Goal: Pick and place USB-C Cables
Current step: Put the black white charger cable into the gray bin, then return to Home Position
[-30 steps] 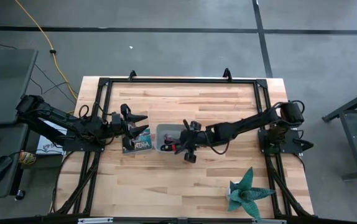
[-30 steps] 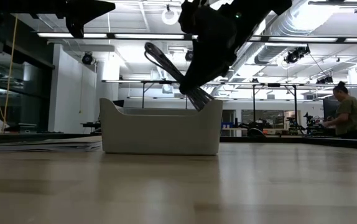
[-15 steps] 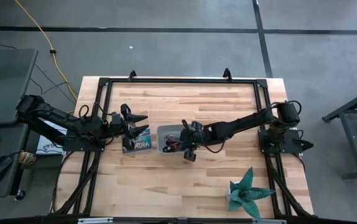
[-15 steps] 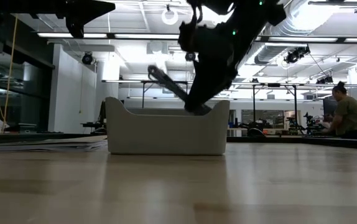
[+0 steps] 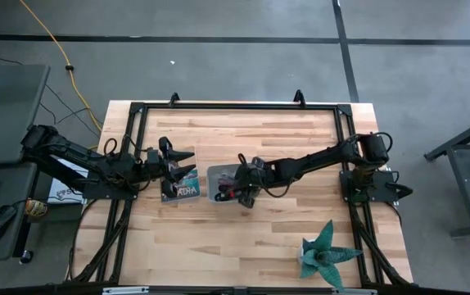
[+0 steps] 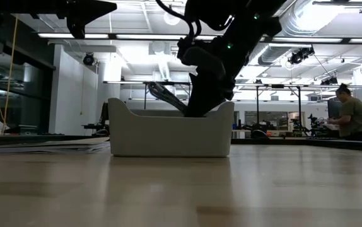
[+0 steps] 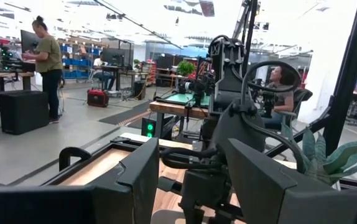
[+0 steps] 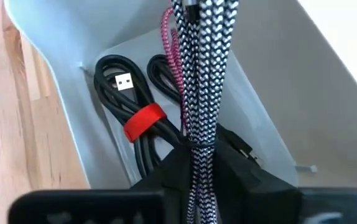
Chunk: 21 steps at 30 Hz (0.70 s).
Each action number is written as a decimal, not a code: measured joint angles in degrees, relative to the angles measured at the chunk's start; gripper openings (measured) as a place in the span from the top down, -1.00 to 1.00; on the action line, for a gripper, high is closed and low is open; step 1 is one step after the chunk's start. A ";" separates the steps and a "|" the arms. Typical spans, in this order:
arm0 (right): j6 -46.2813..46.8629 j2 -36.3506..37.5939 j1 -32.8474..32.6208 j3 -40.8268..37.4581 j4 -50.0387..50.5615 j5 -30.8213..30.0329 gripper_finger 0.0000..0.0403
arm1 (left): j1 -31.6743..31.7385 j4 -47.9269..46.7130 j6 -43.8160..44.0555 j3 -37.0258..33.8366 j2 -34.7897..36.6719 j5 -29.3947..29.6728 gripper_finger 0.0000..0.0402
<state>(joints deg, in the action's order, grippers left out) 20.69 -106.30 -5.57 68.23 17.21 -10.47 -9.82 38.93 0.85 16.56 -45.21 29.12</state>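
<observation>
A grey tray (image 5: 221, 182) stands mid-table, and my right gripper (image 5: 235, 190) reaches down into it, shut on a grey black-and-white braided USB-C cable (image 8: 202, 74). On the tray floor lie a black cable bound with a red tie (image 8: 138, 121) and a purple cable (image 8: 168, 37), partly hidden by the braided one. In the low view the right gripper (image 6: 198, 107) dips behind the tray wall (image 6: 168, 132). My left gripper (image 5: 183, 162) hovers open to the tray's left, holding nothing. My right gripper pinches the braided cable bundle (image 8: 196, 152) between its two fingers, which lie across the strands. The fingers slant down into the tray from the table's right. The cable runs on past the fingers, tilted, and its free end (image 6: 163, 94) sticks up above the tray rim.
A dark printed card (image 5: 182, 191) lies on the table below the left gripper. A teal plant-shaped object (image 5: 325, 252) sits near the table's front right. A black frame (image 5: 235, 106) runs round the tabletop. A person (image 6: 352, 120) stands in the room behind.
My right gripper has sunk into the tray and moved toward the table's left with the braided cable, rolling a little. The cable's free end has come down nearer the tray rim. In the low view the tray has slid a little sideways.
</observation>
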 joint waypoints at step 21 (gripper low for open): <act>-11.88 6.07 -1.59 -0.54 -3.52 -5.21 0.03 | -0.04 -0.23 0.45 0.02 0.02 0.00 0.16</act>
<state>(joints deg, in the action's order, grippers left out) 8.81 -100.23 -7.16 67.69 13.69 -15.68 -9.87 38.70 1.30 16.58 -45.19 29.12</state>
